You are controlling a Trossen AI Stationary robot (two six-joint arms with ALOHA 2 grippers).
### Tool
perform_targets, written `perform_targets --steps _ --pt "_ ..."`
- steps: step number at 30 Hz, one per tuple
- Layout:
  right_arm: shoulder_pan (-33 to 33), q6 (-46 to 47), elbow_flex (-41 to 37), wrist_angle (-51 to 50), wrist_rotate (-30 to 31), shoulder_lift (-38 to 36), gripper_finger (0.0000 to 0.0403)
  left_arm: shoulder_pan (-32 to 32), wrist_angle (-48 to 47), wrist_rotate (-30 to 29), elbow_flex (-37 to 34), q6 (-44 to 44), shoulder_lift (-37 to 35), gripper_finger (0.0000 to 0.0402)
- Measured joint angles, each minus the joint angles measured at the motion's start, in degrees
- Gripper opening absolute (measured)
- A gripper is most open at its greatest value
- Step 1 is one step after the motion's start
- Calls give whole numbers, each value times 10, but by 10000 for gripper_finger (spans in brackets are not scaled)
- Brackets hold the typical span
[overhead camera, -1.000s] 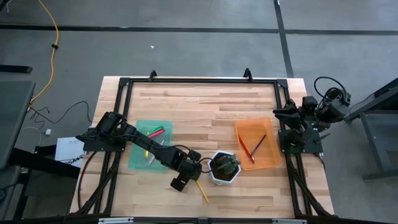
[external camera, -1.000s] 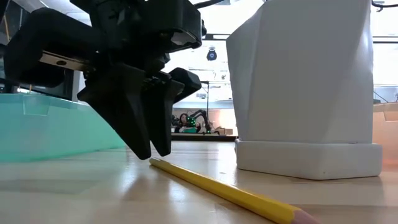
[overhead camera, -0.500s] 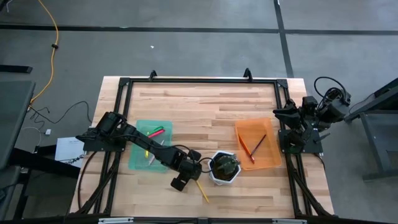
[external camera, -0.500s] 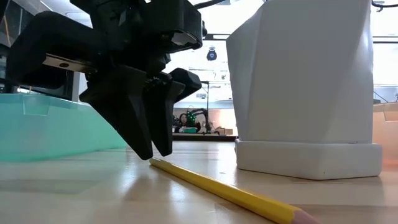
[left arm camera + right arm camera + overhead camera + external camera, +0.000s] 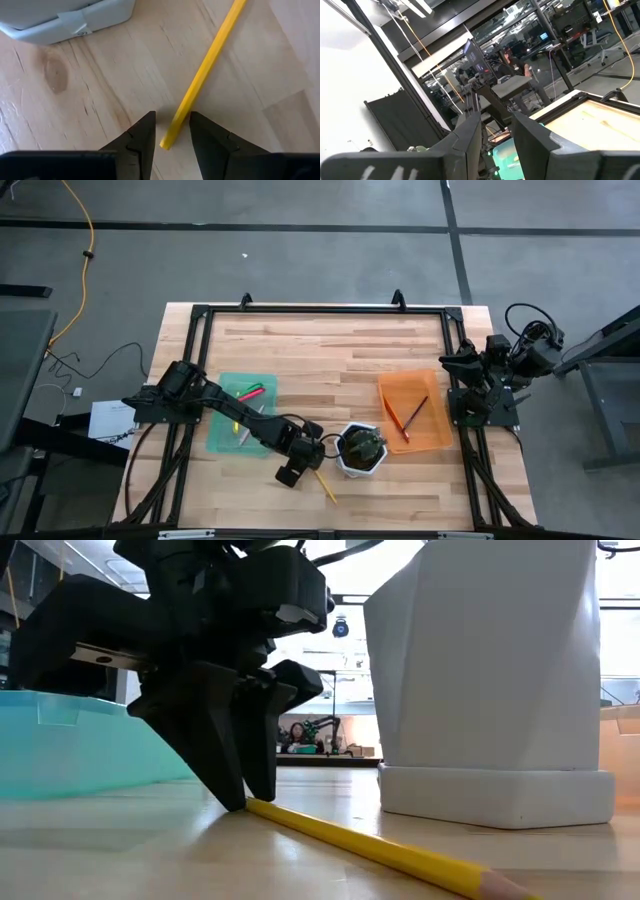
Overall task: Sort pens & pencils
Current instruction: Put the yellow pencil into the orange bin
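Crowding our left tool (image 5: pixel 238 802), a white pot (image 5: pixel 495 680); released fingers now straddle the yellow pencil (image 5: pixel 202 80), lower than before

The surface (image 5: pixel 90 100) is pale, smooth wood with visible grain and a knot. On it, beside the white matt pot (image 5: pixel 490 690), lies a glossy yellow pencil (image 5: pixel 202 80).

Pencil (image 5: pixel 205 75) tip cropped (wrist view) — unseen.
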Motion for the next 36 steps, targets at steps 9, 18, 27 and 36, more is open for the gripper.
perform_targets --steps 9,18,27,36 --pt "0 0 0 -2 3 0 103 0 -7 -4 0 -1 0 110" --pt "0 1 0 -2 5 0 103 0 -16 4 1 -1 0 110" --pt "0 0 0 -4 6 0 103 0 -18 6 1 -1 0 71" --pt "0 1 0 -10 14 0 103 0 -32 6 13 24 0 13"
